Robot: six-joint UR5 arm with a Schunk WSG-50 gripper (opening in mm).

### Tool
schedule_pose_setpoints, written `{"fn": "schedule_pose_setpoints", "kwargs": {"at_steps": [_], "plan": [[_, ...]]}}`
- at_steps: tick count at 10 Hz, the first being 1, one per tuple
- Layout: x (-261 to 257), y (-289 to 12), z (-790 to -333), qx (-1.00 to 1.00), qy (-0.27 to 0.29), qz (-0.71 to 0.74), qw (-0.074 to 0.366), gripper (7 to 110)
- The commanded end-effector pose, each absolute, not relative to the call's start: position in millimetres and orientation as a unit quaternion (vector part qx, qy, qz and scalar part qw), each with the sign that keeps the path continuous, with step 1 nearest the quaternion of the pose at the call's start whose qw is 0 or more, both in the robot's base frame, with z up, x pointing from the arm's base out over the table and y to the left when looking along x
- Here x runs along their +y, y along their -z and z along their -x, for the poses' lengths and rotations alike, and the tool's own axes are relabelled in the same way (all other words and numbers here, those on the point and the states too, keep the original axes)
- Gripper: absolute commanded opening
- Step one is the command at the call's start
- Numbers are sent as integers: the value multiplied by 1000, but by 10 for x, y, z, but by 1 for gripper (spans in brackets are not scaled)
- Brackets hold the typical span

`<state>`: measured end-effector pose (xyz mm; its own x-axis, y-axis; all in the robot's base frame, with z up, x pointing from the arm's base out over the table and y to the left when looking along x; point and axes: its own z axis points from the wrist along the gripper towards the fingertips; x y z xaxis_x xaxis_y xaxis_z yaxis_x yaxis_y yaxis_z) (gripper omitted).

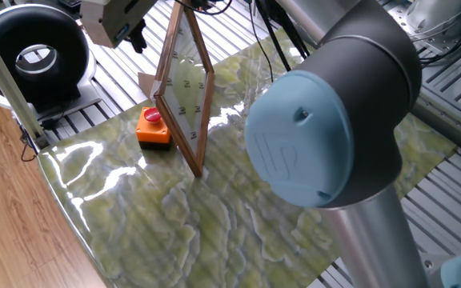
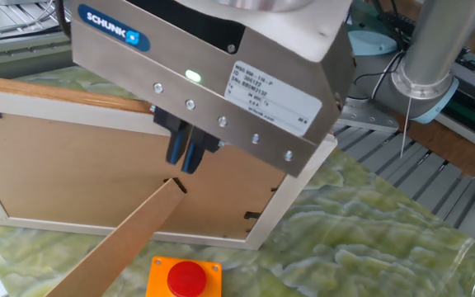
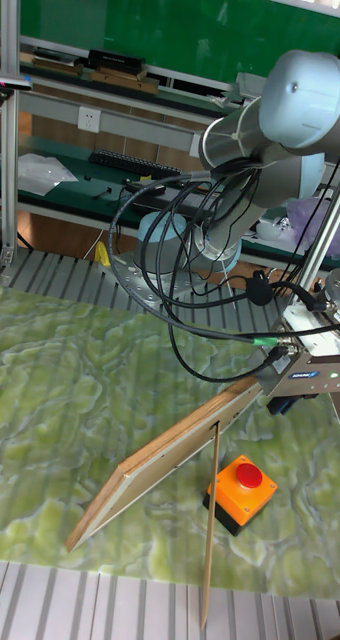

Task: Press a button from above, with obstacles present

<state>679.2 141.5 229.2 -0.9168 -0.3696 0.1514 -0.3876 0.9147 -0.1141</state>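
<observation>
The button [image 1: 152, 115] is a red cap on an orange box [image 1: 154, 133] on the green marbled mat, right beside the foot of the obstacle panel [image 1: 187, 88], a tall wood-framed opaque board that leans over. From the other side the button [image 2: 186, 278] lies below a wooden strut [image 2: 122, 247] of the frame. My gripper [image 2: 185, 153] hangs high above the button, near the panel's top edge, its fingertips pressed together with nothing held. In the tall view the gripper [image 3: 290, 400] is above and right of the button [image 3: 248, 474] and the panel [image 3: 170, 452].
My arm's grey and blue elbow joint [image 1: 326, 136] fills the foreground of one view. A black ring-shaped device [image 1: 34, 52] sits off the mat at the left. Cables [image 3: 180, 270] loop above the mat. Ribbed metal [image 1: 94, 112] surrounds the mat.
</observation>
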Motion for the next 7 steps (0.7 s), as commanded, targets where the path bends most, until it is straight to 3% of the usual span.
{"fn": "schedule_pose_setpoints", "kwargs": {"at_steps": [1,3,7], "plan": [[1467,-2296,-6745,-973,-57,-213,70,7],[1480,-2267,-6847,-975,-60,-207,53,7],[1624,-1924,-7198,-977,-83,-190,38,7]]}}
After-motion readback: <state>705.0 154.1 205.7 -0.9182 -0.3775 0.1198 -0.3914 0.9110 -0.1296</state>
